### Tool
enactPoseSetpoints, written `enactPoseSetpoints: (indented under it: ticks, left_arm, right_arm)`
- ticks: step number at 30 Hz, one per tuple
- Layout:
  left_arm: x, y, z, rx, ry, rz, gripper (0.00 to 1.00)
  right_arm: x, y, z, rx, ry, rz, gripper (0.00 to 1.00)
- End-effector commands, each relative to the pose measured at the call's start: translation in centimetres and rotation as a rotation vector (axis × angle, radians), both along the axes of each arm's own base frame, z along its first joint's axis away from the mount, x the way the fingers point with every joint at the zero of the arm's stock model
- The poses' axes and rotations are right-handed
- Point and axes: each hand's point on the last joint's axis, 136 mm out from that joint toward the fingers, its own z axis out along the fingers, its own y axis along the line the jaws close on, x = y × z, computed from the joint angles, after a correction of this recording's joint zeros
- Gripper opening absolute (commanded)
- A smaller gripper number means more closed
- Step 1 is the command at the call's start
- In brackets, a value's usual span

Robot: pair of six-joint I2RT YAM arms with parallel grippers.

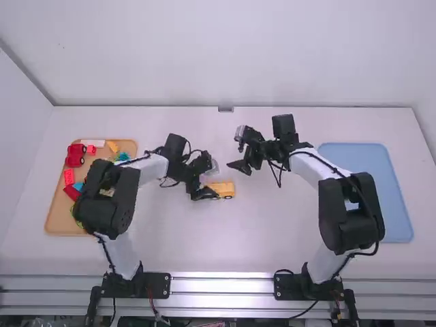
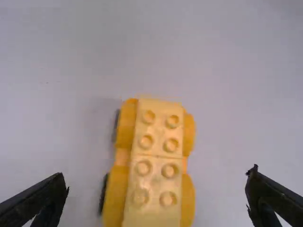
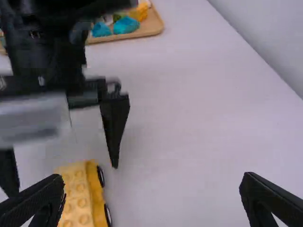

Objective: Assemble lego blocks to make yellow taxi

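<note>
- White table (image 1: 259, 238) spans the frame!
- Yellow block car (image 1: 223, 189) sits dead centre!
- Left gripper (image 1: 207, 193), centre-left, fingers spread, right by it!
- Right gripper (image 1: 239, 167), just above and right, parted, gripping nothing!

"How many trays on the white tabletop (image 1: 245, 252)?"

"Two: one wooden tray (image 1: 58, 221), one blue tray (image 1: 398, 197). Two robot arms, the left arm (image 1: 151, 169) and right arm (image 1: 306, 163), flank one yellow car (image 2: 156, 189)."

"And its details?"

"Eight studs (image 2: 171, 121) top the car in the left wrist view; two black wheels (image 3: 100, 176) show in the right."

"The wooden tray's load?"

"One red vehicle (image 1: 75, 155), at least three red blocks (image 1: 69, 177), at least two blue blocks (image 3: 126, 24) and one white block (image 1: 92, 143) (the left arm hides part of the tray, so the full tally is unclear)."
</note>
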Motion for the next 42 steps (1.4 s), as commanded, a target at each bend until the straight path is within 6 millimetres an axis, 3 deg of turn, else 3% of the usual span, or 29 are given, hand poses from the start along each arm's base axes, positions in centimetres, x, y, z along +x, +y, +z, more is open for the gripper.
enactPoseSetpoints:
  ticks: [1,2,5,12,14,15,16,19,23,32,38,42]
  left_arm:
    - [2.9,2.4,6.3,-0.013,-0.086,0.136,0.99]
    - [3.6,4.2,8.1,0.014,-0.103,0.224,0.99]
    - [4.5,7.1,10.4,0.054,-0.123,0.384,0.99]
    - [4.5,15.5,18.7,0.028,-0.178,0.875,0.99]
    - [4.0,19.0,20.8,0.003,-0.187,1.079,0.99]
    - [3.4,21.7,22.1,-0.026,-0.181,1.249,0.99]
    - [3.2,22.3,22.4,-0.035,-0.178,1.294,0.99]
    - [0.9,27.1,23.8,-0.076,-0.158,1.602,0.99]
    - [-1.9,30.4,24.8,-0.035,-0.202,1.774,0.99]
    - [-5.7,34.5,26.1,-0.126,-0.207,2.089,0.99]
    - [-6.9,37.4,25.6,-0.113,-0.196,2.182,0.99]
    - [-6.3,38.5,25.2,-0.13,-0.18,2.14,0.99]
  right_arm:
    - [0.1,1.3,2.5,0.046,0.015,-0.009,0.99]
    - [0.2,2.0,3.3,0.056,0.007,-0.003,0.99]
    - [0.5,3.1,4.9,0.074,-0.013,0.011,0.99]
    - [-0.6,7.4,9.7,0.09,-0.075,0.112,0.99]
    - [-1.4,8.8,10.8,0.094,-0.086,0.147,0.99]
    - [-1.8,9.8,11.4,0.094,-0.103,0.161,0.99]
    - [-1.9,10.0,11.6,0.093,-0.108,0.162,0.99]
    - [-2.5,11.7,12.7,0.088,-0.147,0.179,0.99]
    - [-4.2,13.8,14.0,0.107,-0.172,0.236,0.99]
    - [-7.1,16.7,14.6,0.133,-0.187,0.319,0.99]
    - [-8.2,17.7,14.9,0.143,-0.201,0.347,0.99]
    - [-7.4,18.1,15.0,0.133,-0.202,0.286,0.99]
